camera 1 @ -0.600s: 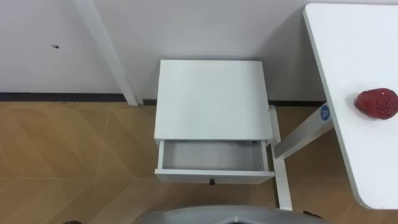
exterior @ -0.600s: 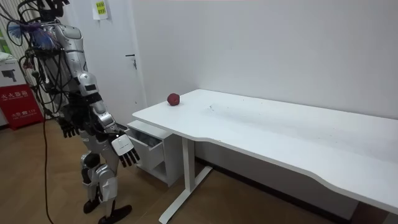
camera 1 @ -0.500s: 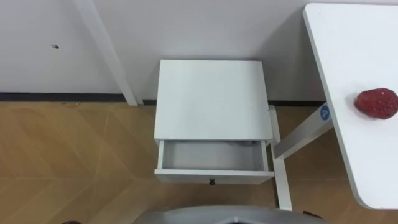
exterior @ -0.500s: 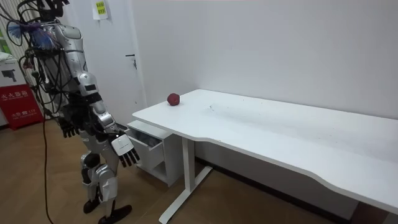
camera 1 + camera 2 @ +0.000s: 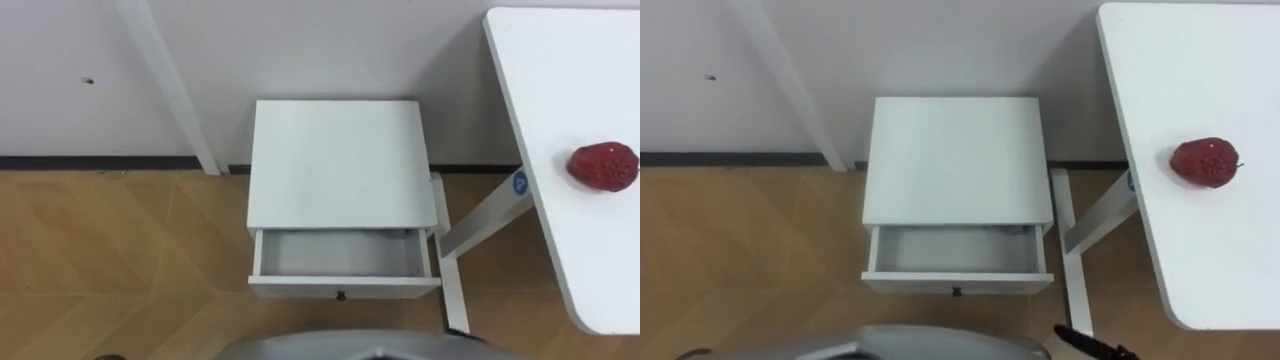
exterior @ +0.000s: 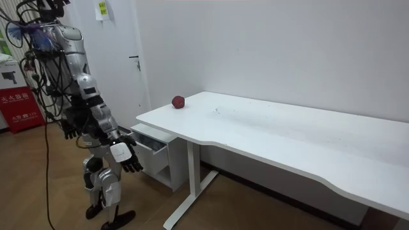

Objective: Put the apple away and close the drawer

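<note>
Right now the apple (image 5: pixel 604 166) lies on the white table (image 5: pixel 560 70), dark red and a little bumpy. It sits near the end edge that faces the cabinet, and the room view places it close to the table's corner by the wall. Neither of my hands touches it; it rests alone, well apart from both.

Past that edge and lower down, the small white cabinet (image 5: pixel 340 160) stands with its back against the wall, just beside the table leg (image 5: pixel 480 225). Its drawer (image 5: pixel 345 255) is pulled out toward me, so I look straight down into its pale inside. A small dark knob (image 5: pixel 341 295) sits at the middle of the drawer's front panel.

I stand on the wooden floor (image 5: pixel 110 250) in front of the open drawer, facing the cabinet, with the table on my right. My right hand (image 6: pixel 124 156) hangs low at hip height in the room view, just short of the drawer's front. Its fingers are loose and spread and hold nothing; their dark tips also show at the lower edge of the right eye view. My left hand (image 6: pixel 70 131) hangs at my other side, fingers likewise relaxed and holding nothing.
</note>
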Tool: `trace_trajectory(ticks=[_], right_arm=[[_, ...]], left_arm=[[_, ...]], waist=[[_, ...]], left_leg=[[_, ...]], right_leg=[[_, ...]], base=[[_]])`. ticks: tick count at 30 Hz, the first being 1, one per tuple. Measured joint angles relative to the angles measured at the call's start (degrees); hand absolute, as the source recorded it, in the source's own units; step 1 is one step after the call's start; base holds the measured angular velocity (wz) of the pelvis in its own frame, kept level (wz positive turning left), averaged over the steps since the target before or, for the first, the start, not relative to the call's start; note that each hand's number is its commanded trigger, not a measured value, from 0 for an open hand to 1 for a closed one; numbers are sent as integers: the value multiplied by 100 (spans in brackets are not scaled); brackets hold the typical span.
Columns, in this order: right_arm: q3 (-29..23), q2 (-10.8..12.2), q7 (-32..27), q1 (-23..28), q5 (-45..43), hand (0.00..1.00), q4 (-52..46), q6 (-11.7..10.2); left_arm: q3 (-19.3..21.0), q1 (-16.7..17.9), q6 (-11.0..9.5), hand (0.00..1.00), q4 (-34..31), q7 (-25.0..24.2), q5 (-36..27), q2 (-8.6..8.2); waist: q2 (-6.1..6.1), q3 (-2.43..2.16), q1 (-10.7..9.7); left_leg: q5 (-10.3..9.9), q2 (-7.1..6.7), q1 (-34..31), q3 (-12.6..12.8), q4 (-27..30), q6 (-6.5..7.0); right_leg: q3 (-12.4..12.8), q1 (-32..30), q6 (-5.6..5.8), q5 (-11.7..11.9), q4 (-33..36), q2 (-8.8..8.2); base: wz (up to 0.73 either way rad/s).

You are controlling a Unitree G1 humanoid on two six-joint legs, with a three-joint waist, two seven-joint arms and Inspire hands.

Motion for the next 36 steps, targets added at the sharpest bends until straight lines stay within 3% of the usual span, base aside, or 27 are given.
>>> trace_trajectory(ticks=[3, 8, 15, 18, 20, 26, 30, 34, 36], right_arm=[[-878, -2, -246, 16, 1548, 0, -450, -36], [-1681, -60, -614, -107, 2933, 0, -681, -131], [-1921, -80, -1319, -144, 3835, 0, -1522, -256], [-1923, -107, -1649, -205, 4043, 0, -2052, -393], [-1969, -163, -1838, -337, 4039, 0, -2156, -474], [-2184, -341, -2768, -393, 3808, 0, -3489, -729], [-2223, -613, -3429, -408, 2710, 0, -4445, -979], [-2117, -689, -3819, -428, 1252, 0, -5144, -1018], [-1828, -775, -4051, -432, 482, 0, -5456, -1017]], left_arm=[[216, 114, -33, 0, 4, 9, -104, 35], [328, 85, -105, 0, 2, -37, -196, 120], [419, 140, -80, 0, -68, -208, -201, 247], [422, 150, -37, 0, -175, -258, -134, 301], [424, 166, -41, 0, -289, -261, -137, 306], [425, 250, -41, 0, -518, -278, -133, 304], [501, 263, -57, 0, -610, -276, -131, 302], [347, 265, -57, 0, -628, -305, -5, 272], [178, 271, -45, 0, -630, -311, 44, 270]], waist=[[-6, -5, -190], [-30, -20, -300], [-128, -59, -346], [-164, -44, -360], [-212, -28, -377], [-249, -42, -458], [-222, -26, -504], [-200, -30, -489], [-176, -34, -435]], left_leg=[[0, -6, 56, 49, -35, 0], [-1, -2, 83, 140, -35, 1], [11, 2, -85, 242, 27, 20], [14, 1, -105, 251, 48, 23], [18, -1, -105, 250, 41, 24], [35, -6, -208, 261, 30, 34], [38, -15, -288, 252, 5, 32], [42, -13, -340, 250, 2, 25], [44, -6, -332, 270, -12, 22]], right_leg=[[8, 18, 4, -3, 6, -4], [109, 5, 4, -4, 30, 0], [139, -185, 5, -9, 133, -17], [140, -195, 4, -8, 128, -20], [138, -223, 4, -9, 121, -20], [137, -322, 4, -8, 137, -22], [136, -392, 4, -9, 128, -17], [135, -468, 4, -8, 126, -11], [148, -484, 4, -9, 126, -9]], base=[[-9], [-10], [-8], [0], [0], [0], [0], [0], [-5]])
